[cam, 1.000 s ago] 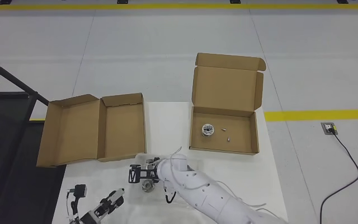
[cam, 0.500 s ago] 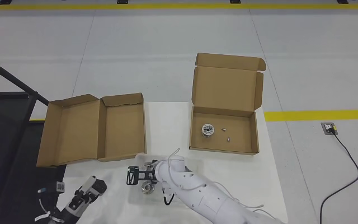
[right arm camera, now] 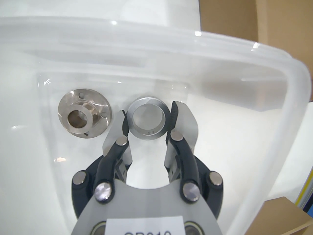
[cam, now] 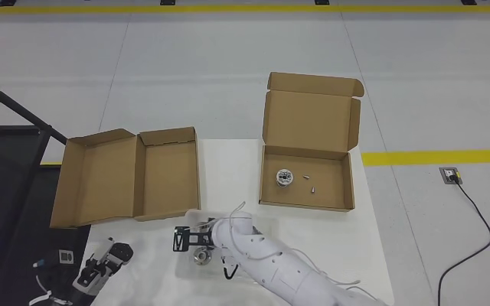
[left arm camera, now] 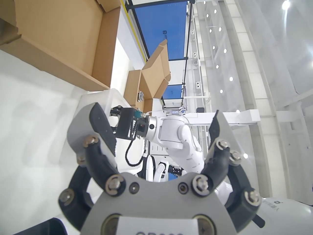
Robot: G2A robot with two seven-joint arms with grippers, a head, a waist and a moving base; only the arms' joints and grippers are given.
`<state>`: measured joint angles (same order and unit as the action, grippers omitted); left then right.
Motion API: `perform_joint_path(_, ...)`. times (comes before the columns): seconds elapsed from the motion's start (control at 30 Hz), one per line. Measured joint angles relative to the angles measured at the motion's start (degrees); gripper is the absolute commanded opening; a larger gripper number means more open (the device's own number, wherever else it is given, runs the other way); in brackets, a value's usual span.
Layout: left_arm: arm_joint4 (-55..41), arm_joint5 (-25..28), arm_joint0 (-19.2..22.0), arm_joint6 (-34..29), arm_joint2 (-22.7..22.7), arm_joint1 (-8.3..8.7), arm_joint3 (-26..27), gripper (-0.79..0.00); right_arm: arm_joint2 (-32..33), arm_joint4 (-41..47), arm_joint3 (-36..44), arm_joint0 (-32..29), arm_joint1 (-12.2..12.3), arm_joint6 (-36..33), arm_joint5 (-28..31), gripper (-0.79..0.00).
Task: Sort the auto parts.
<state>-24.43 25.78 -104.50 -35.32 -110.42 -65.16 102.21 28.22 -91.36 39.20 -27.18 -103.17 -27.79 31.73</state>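
In the right wrist view a plain metal ring (right arm camera: pixel 148 117) lies on the floor of a clear plastic bin (right arm camera: pixel 247 50). My right gripper (right arm camera: pixel 148 121) is shut on the ring, one pad against each side. A flanged metal hub (right arm camera: pixel 84 116) lies beside it, untouched. From above, the right gripper (cam: pixel 182 239) sits low in the bin (cam: pixel 191 216), with the hub (cam: pixel 200 257) next to it. My left gripper (left arm camera: pixel 156 113) is open and holds nothing. It hovers at the table's near left corner (cam: pixel 103 264).
An open cardboard box (cam: pixel 164 174) lies at the left with nothing in it. A second open box (cam: pixel 337 191) at the right holds a round part (cam: pixel 285 177) and small bolts (cam: pixel 310 183). The white table (cam: pixel 230 172) lies bare between them.
My left arm has drawn back toward the table's near left corner. The right gripper has shifted slightly left inside the bin.
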Motion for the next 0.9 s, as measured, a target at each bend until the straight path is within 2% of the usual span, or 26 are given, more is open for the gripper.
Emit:
perform_joint_path(0.2,0.12,-0.24,0.12,-0.03,-0.21,-0.02,-0.07,0.0,1.94,-2.17,4.99,-1.87,2.08,1.1,2.57,-0.785)
perform_joint_path(0.33,-0.06,-0.26,0.42,0.05,-0.17,-0.06,-0.24,0.0,4.63,-4.86,10.87,-4.56,4.88,3.81,5.08,-0.785)
perform_joint_path(0.43,-0.43,-0.3,0.64,0.05,-0.34,-0.07,-0.44,0.0,7.79,-8.19,17.42,-7.83,7.87,5.91,8.1,-0.785)
perform_joint_path(0.63,-1.8,-0.22,0.62,0.5,-1.03,-0.15,-0.6,0.0,16.18,-14.88,36.47,-18.94,13.81,4.54,12.74,-0.785)
perform_joint_path(0.77,-3.16,-1.28,0.44,1.96,-1.19,-0.31,-0.75,0.0,20.07,-17.85,47.25,-25.27,16.0,4.72,13.43,-0.785)
perform_joint_path(0.9,-2.08,-3.06,-0.18,6.11,-1.24,-0.6,-0.52,0.0,21.42,-18.49,52.94,-27.79,16.68,6.34,12.28,-0.785)
